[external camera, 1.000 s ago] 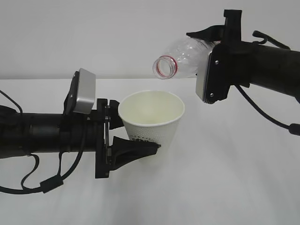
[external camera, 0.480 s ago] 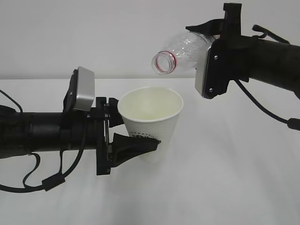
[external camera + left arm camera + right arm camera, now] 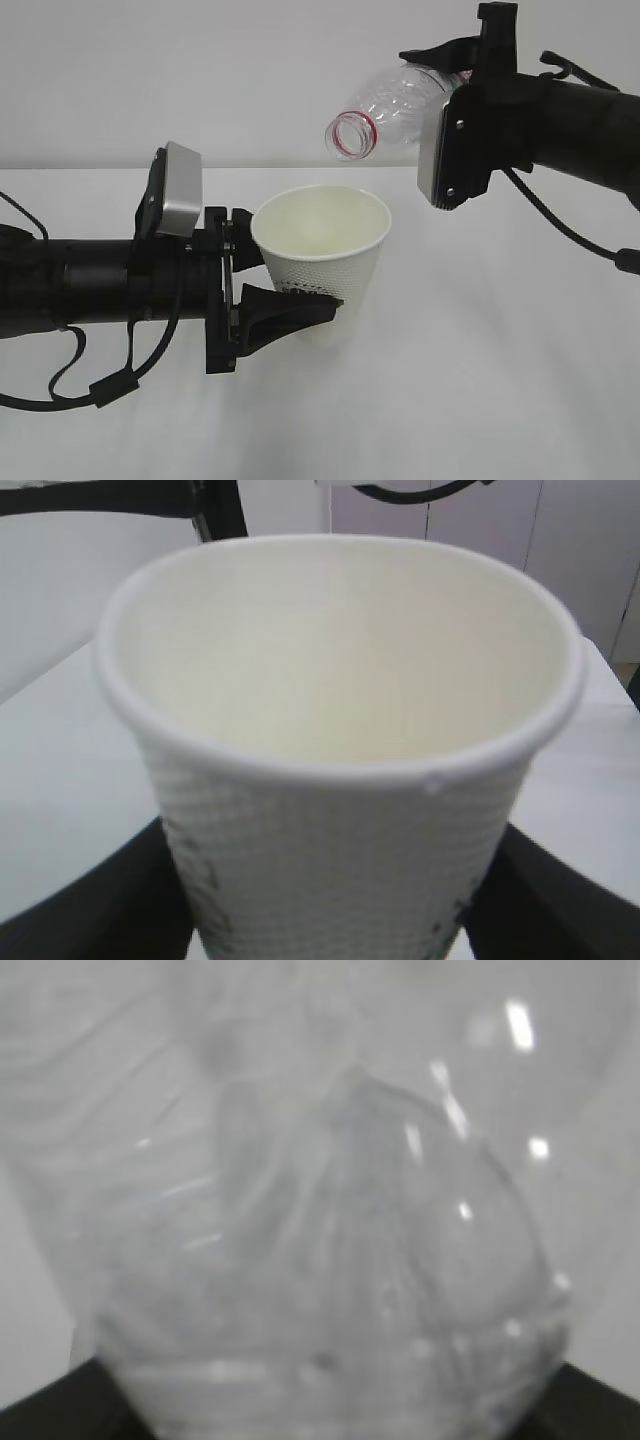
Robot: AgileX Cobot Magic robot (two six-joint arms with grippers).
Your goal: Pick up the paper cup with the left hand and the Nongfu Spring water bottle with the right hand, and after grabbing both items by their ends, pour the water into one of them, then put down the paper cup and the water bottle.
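The left hand has its fingers clamped on the paper cup, upright above the white bench. The right hand has its fingers clamped on the Nongfu Spring water bottle, tipped with its open mouth above the cup's rim.

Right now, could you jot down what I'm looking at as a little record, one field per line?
Left hand: closed around the paper cup, holding it upright above the table
Right hand: gripping the water bottle by its base end
Bottle pose: tipped, open mouth pointing down-left, above and just right of the cup's rim
Bottle cap: off, red neck ring showing
Pouring: no stream visible
Cup inside: cream, looks empty
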